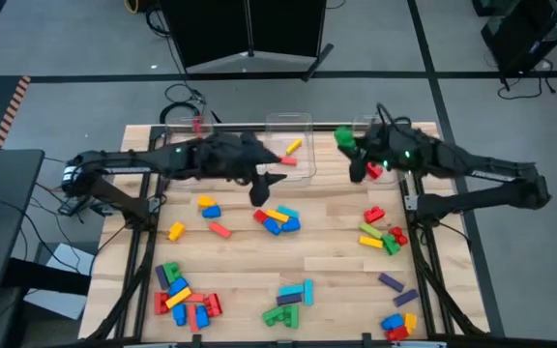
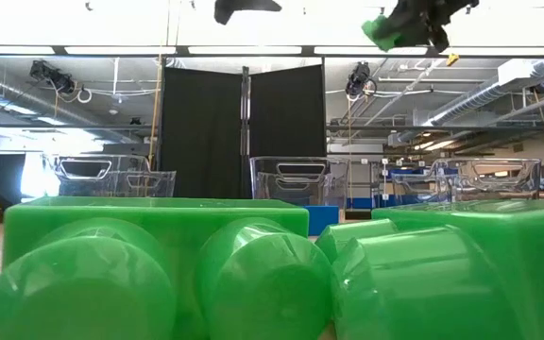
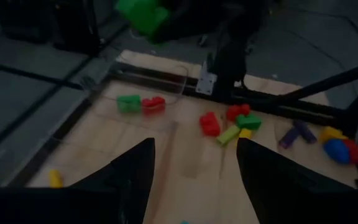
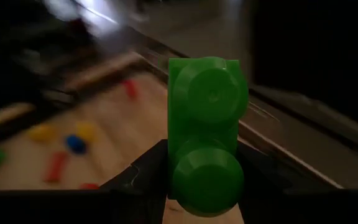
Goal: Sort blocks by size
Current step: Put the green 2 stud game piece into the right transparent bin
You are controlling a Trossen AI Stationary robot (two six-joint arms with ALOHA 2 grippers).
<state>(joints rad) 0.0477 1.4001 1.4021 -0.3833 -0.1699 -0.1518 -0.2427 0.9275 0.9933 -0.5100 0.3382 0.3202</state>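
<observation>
My right gripper (image 4: 204, 186) is shut on a green block (image 4: 207, 112) with two round studs. In the high view the green block (image 1: 344, 138) hangs near the right clear bin's (image 1: 395, 126) left wall, at the table's far right. The low view shows the green block (image 2: 382, 30) high above the table. My left gripper (image 3: 194, 162) stands open with nothing between its fingers, over the table's middle (image 1: 262, 188), in front of the middle bin (image 1: 303, 121). Several loose blocks (image 1: 278, 218) lie on the wooden table (image 1: 337, 242). My right gripper pinches the green block's near end (image 4: 207, 177) between its two fingers, one finger on each long side. The rest of the block sticks out past the fingertips, studs toward the wrist camera. The block is lifted clear of the table.
The right bin holds a green block (image 3: 129, 102) and a red one (image 3: 154, 104). The middle bin holds a yellow block (image 1: 293, 145) and a red one (image 1: 288, 161). The left bin (image 1: 177, 130) stands at the far left. Block clusters lie near the front edge (image 1: 187, 295) and right side (image 1: 385, 234).
</observation>
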